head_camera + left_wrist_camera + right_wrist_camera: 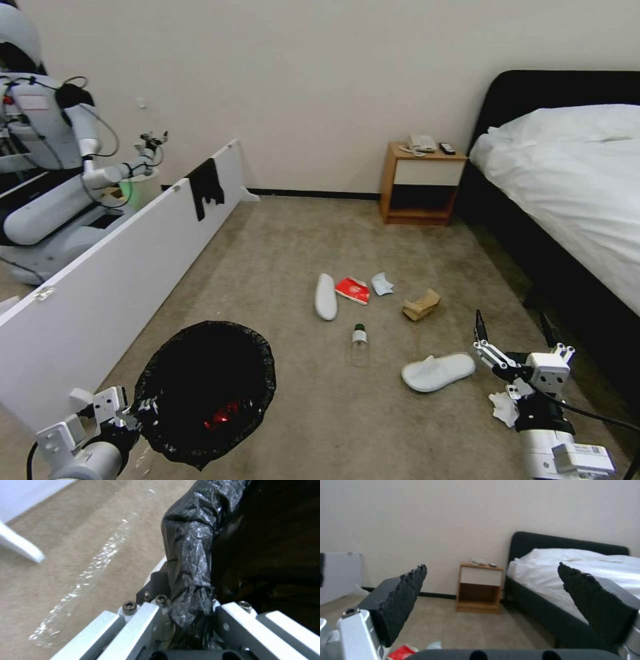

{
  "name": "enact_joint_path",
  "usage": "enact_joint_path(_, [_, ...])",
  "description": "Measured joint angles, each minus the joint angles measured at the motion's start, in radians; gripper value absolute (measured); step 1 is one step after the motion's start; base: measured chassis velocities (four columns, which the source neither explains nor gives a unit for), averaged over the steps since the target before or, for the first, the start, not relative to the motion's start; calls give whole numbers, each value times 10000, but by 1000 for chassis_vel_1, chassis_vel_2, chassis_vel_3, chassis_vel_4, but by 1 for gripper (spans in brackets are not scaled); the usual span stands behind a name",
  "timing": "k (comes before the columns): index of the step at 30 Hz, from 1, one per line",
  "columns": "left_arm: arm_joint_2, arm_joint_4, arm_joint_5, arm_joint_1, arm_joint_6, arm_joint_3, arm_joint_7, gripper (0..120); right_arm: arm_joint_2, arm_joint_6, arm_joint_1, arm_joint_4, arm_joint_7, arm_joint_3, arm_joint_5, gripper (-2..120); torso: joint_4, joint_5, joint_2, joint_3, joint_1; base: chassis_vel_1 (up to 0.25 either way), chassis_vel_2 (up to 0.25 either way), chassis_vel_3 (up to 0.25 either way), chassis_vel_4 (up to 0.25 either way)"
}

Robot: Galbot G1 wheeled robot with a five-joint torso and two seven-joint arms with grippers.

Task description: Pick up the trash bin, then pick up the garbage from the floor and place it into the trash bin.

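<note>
left gripper (130, 413) clamped on the trash bin (203, 390) rim, bin held off the floor (280, 253). right gripper (513, 333) spread wide, empty. nearest: slipper (438, 371) at 9 o'clock of right gripper, long axis 8-to-2; tissue (503, 407) just beneath the wrist.

Black-bagged trash bin (190, 555) rim — between jaws

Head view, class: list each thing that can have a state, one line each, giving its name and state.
trash bin: held up at its rim, something red inside
left gripper: shut on the bin's rim
right gripper: open, empty, fingers apart
bottle: lying on the carpet, capped
near slipper: sole down
far slipper: lying flat
paper bag: crumpled
</note>
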Motion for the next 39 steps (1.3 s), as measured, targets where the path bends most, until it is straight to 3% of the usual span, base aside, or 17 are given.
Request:
enact_joint_path(16, [-26,6,63,47,0,-54,-44,1,-71,0,27,-31,5,-37,2,100,-3,-1,0,0,0,-82,-88,-90,-89])
enact_joint_path(19, [-25,5,46,52,0,-103,-69,1,-80,0,55,-42,-21,-40,-1,100,6,-1,0,0,0,0,0,0,0])
enact_joint_path(39, [-87,-46,-29,110,0,-208,-121,1,-100,279,8,-199,-377,-10,-85,100,1,0,0,-1,-1,-48,44,45,-48])
